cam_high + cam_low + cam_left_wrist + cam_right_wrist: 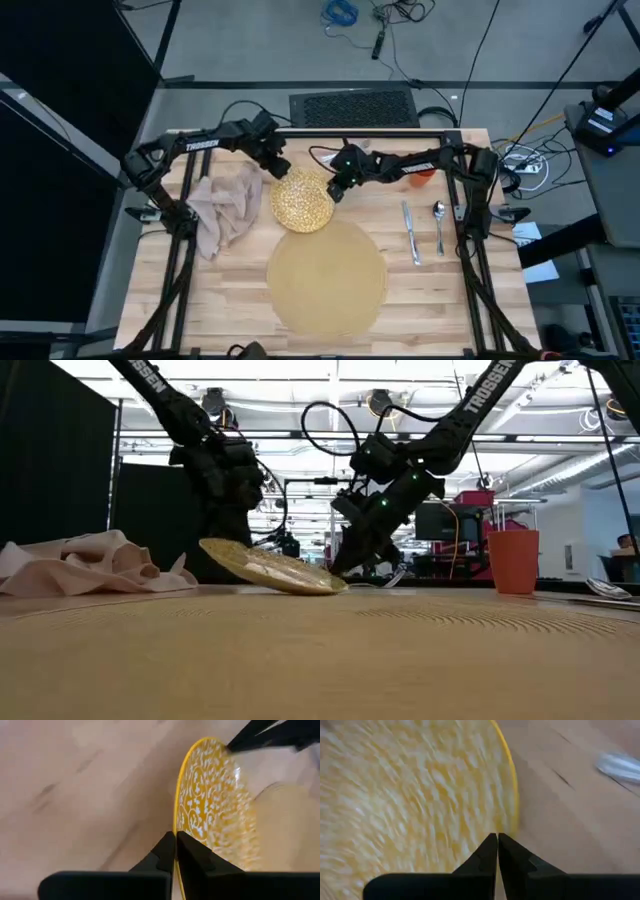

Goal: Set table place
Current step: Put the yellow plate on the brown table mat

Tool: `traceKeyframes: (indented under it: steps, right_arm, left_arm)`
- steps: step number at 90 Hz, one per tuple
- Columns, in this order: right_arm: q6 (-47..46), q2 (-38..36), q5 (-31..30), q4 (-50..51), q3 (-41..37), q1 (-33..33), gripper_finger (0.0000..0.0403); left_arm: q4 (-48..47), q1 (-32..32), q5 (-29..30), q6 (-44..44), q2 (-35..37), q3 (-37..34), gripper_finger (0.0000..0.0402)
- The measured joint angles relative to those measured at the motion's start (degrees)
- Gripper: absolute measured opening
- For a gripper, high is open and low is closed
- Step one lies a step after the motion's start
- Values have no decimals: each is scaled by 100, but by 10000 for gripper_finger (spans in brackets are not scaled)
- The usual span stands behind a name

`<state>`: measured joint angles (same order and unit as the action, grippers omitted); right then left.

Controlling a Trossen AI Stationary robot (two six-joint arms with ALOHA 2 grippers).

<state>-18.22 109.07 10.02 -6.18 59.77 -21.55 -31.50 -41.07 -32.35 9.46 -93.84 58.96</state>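
The yellow speckled plate [302, 201] sits tilted at the far edge of the round tan placemat [326, 275]. Its left side is raised and its right edge [333, 589] is low. My left gripper [278, 168] is shut on the plate's far-left rim. My right gripper [337, 190] is shut at its far-right rim. The beige napkin [222, 205] lies crumpled on the table [480, 300] to the plate's left. A knife [410, 232] and a spoon [439, 225] lie to the right. The orange cup [514, 561] stands at the far right. My left gripper pinches the plate's rim [176, 827] between its two fingers at the far-left side, coming slanting down from the far left. That side of the plate [210, 546] is lifted off the table. My right gripper pinches the plate's rim [512, 822] at the far-right side, slanting down from the far right. The plate's edge there [333, 589] is low, at the table or the placemat; I cannot tell which.
The black frame [300, 133] runs along the table's far edge, just behind both grippers. The near half of the placemat and the wood at the near left [200, 300] carry nothing.
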Motion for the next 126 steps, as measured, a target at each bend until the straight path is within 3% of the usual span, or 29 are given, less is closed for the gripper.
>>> traceKeyframes:
  steps: [24, 65, 88, 126]
  right_arm:
    - [207, -270, -44, 69, -9, 77, 1]
    - [587, -1815, -719, 963, -9, -427, 0]
    - [654, -2167, -734, 1503, -11, -510, 0]
    - [671, -2167, -719, 1736, -15, -500, 0]
  left_arm:
    - [-268, 389, -101, 274, 178, 0, 0]
    - [-798, 997, -205, 996, 773, -2, 0]
    - [-941, 1893, -141, 1589, 953, -4, 0]
    - [-737, 3711, 700, 2857, 869, -13, 0]
